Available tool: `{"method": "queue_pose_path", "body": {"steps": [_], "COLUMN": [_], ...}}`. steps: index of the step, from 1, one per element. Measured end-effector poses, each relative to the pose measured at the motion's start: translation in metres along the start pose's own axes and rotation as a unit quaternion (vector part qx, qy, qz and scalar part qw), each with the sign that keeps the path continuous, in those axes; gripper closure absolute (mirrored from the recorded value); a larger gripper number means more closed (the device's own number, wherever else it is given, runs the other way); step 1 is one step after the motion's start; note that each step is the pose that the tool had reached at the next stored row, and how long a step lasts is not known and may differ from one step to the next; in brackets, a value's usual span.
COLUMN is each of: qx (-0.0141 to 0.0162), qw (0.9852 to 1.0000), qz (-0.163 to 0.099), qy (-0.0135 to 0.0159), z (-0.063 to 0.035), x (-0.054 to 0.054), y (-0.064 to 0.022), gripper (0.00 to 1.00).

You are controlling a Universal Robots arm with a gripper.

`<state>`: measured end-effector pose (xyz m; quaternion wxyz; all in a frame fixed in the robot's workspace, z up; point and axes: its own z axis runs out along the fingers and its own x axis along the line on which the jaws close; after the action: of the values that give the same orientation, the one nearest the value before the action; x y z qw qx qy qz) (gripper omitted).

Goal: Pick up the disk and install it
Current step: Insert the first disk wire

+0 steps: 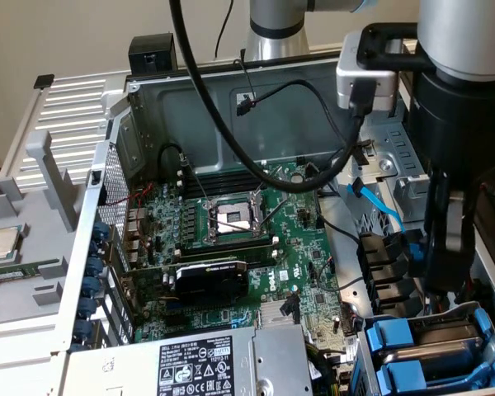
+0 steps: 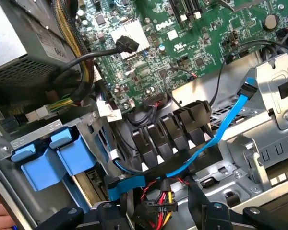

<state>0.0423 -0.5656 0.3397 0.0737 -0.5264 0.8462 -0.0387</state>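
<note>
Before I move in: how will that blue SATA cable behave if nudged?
Likely floppy: the blue SATA cable drapes in a loose curve across the black clips. Probably light, being thin and flat; it may snag there.

- Exterior view: set high and off the arm [image 1: 458, 107], looking steeply down from the near side into the open computer case [image 1: 148, 107]. It takes in the whole motherboard [image 1: 256, 247] at middle distance.
- Wrist view: carried on the arm, looking down at close range into the case's near corner, at the exterior view's right.
- Shared ground: the blue drive carriers [image 2: 65, 155], the blue cable [image 2: 229, 122] and the motherboard's near edge.
</note>
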Motion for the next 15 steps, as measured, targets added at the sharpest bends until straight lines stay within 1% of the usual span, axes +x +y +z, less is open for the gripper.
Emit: {"method": "queue_pose_path", "body": {"steps": [1,2,4,5,8,10,15], "qx": [0.0007,0.001,0.0015,0.0019,0.0037,0.0044,0.0052], "qw": [1.0,1.0,1.0,1.0,1.0,1.0,1.0], "qz": [0.0,0.001,0.001,0.001,0.001,0.001,0.002], "qy": [-0.0003,-0.0004,-0.0007,-0.0008,-0.0013,-0.0012,-0.0009], "z": [-0.0001,-0.0001,0.0,-0.0001,-0.0003,-0.0016,-0.0046], "x": [0.0005,0.0007,0.0007,0.0007,0.0007,0.0005,0.0003], "y": [0.001,0.0014,0.0014,0.0014,0.0015,0.0013,0.0008], "gripper": [0.4,0.47,0.47,0.54,0.54,0.54,0.54]}}
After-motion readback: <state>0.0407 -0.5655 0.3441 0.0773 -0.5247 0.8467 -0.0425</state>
